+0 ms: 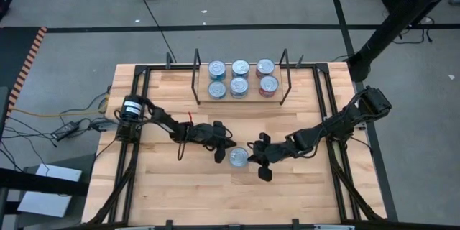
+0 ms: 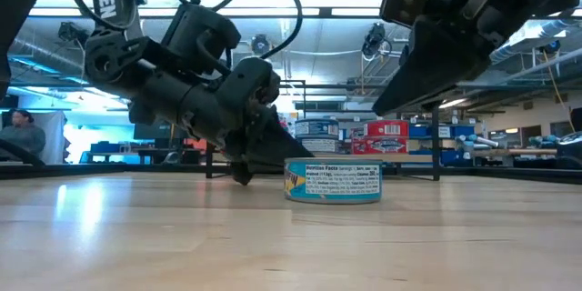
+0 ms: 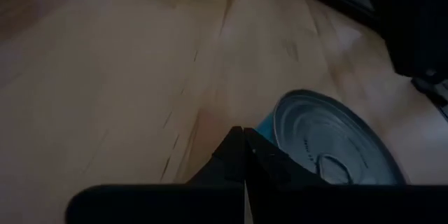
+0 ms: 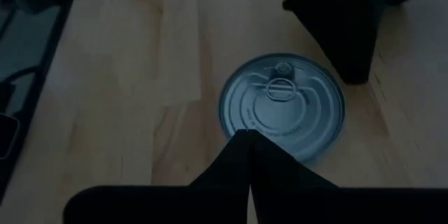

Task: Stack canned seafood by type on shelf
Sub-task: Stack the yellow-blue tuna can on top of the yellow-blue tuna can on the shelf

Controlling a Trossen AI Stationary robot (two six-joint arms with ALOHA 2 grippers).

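One lone tin between left hand and right hand, both pinched together, empty.

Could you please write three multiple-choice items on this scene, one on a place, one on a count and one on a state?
1. Where is the lone tin? A in the shelf; B on the table between both grippers; C held aloft.
2. How many tins show in the shelf from above? A three; B six; C nine.
3. How are the left gripper fingers? A shut; B wide open; C around the tin.
Answers: B, it stands on the board between the left gripper and the right gripper; B, two rows of three; A, fingertips meet.
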